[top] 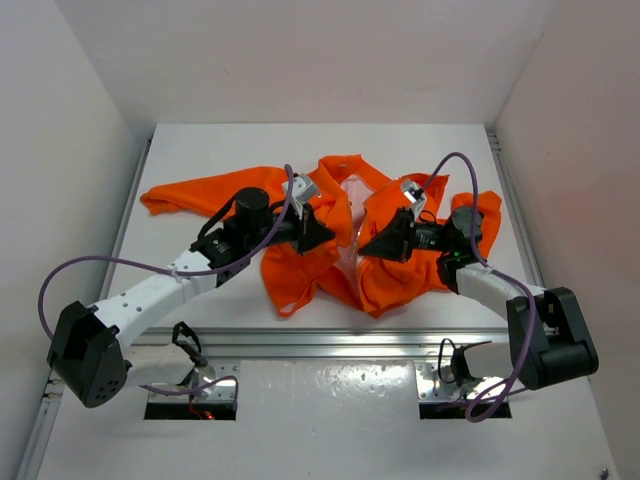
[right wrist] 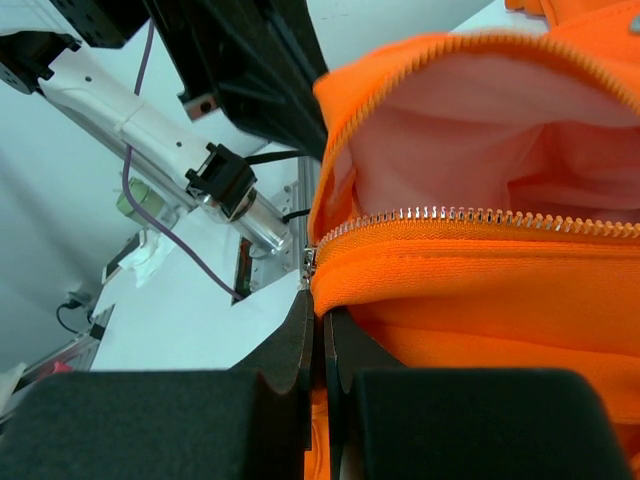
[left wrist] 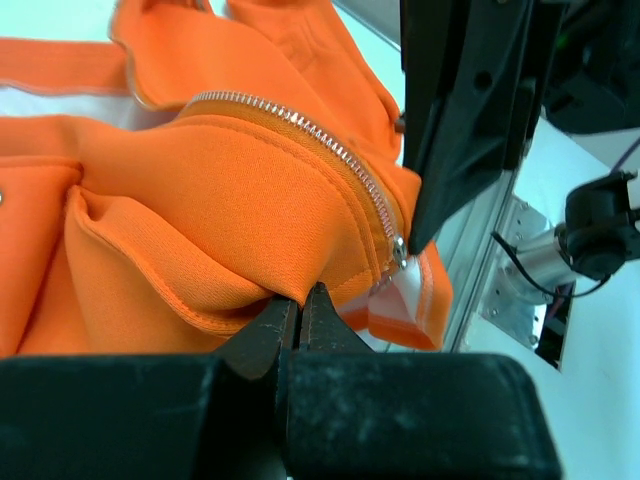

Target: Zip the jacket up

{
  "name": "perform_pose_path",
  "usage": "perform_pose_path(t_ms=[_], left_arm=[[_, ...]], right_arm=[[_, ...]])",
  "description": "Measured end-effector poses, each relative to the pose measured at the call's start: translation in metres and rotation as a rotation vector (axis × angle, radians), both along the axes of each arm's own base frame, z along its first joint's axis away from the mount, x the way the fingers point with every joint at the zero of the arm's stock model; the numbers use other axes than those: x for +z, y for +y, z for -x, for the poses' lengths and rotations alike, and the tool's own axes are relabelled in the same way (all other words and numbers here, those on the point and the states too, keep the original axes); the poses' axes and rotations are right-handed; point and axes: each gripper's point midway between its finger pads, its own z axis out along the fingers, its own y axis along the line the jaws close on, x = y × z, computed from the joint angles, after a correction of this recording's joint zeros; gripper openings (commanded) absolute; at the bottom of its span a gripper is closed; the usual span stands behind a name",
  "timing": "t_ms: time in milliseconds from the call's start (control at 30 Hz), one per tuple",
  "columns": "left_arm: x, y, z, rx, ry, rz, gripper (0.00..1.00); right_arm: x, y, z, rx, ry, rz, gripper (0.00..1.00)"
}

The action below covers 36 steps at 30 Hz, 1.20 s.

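The orange jacket [top: 300,270] lies bunched in the middle of the white table, open down the front with its pale lining [top: 352,200] showing. My left gripper [top: 327,238] is shut on the hem fabric of the left front panel [left wrist: 200,210], just below the metal zipper row [left wrist: 330,150]. My right gripper [top: 366,250] is shut on the right front panel's edge [right wrist: 480,290], right under the zipper teeth [right wrist: 470,215]. The small silver zipper end [right wrist: 309,262] sits just above its fingertips. Both panels are lifted a little, and the two grippers face each other closely.
One orange sleeve [top: 185,195] stretches to the far left and another part lies at the right [top: 485,215]. White walls enclose the table. A metal rail [top: 330,345] runs along the near edge.
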Motion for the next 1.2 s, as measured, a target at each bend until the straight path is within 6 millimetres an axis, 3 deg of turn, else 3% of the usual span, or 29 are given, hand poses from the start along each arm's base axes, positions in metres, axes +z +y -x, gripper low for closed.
perform_pose_path(t_ms=[233, 1200], left_arm=[[0.016, 0.002, -0.01, 0.022, -0.029, 0.02, 0.0], [0.011, -0.006, -0.002, -0.007, -0.001, 0.017, 0.0]], right_arm=[[0.0, 0.0, 0.0, 0.0, 0.001, 0.0, 0.0], [0.006, 0.001, -0.007, -0.011, -0.014, -0.005, 0.0]])
